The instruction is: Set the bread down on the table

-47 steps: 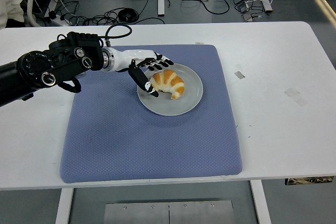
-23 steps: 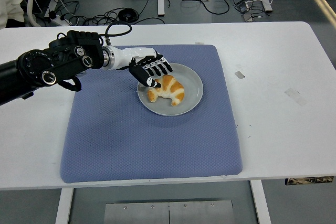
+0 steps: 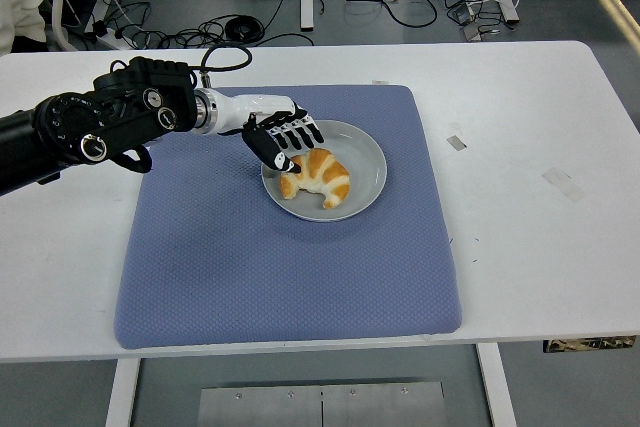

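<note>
The left arm (image 3: 90,132) reaches in from the left edge toward frame centre, its left hand (image 3: 285,139) over the plate's (image 3: 365,162) left rim, fingers spread, thumb tip touching the croissant (image 3: 318,176); no grip is visible. The croissant lies on the plate, on the blue mat (image 3: 290,257) covering part of the table (image 3: 530,147). Since a second ago it has slid to the plate's lower left and turned.

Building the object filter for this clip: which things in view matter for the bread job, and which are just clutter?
Job:
croissant
grey plate it lies on
left hand, fingers on the croissant
blue mat
white table

Clutter:
tape bits on the table's right side
cables on the floor behind
</note>
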Motion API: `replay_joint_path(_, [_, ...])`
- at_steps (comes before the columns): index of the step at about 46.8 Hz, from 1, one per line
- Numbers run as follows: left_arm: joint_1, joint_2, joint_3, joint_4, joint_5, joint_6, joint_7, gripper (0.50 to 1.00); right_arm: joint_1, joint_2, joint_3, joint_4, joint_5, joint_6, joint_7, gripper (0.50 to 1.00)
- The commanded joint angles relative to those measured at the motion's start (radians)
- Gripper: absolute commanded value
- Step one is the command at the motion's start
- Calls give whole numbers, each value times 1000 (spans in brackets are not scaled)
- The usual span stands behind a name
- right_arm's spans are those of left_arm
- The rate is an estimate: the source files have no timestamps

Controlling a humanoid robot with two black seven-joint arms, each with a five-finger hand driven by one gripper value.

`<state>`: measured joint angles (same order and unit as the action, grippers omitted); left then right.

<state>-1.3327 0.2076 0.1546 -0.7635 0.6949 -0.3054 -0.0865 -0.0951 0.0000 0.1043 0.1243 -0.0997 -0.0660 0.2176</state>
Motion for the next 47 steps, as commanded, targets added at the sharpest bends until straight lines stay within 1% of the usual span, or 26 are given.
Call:
replay_joint_path(1, [0,1,-4,1,-9,2,2,843,0,0,0,0,0,0,0,1000])
replay_joint_path(5, [-2,3,-7,3,-14,3,4,881,0,0,0,0,0,0,0,1000])
replay_joint_path(8, [-2,4,-13,3,-14,3,2,896,0,0,0,0,0,0,0,1000])
replay_joint_path(20, [7,3,-44,0,-11,2,1,898,0,0,0,0,0,0,-1,1000])
replay_joint_path(31, [1,-20,-44,-27,0,-3,2,896,0,0,0,0,0,0,0,1000])
replay_joint_path(36, [-3,-19,-44,-43,2,-15,4,896,0,0,0,0,0,0,0,1000])
replay_joint_path(47, [-8,-19,-32,-50,5,-15,10,896,0,0,0,0,0,0,0,1000])
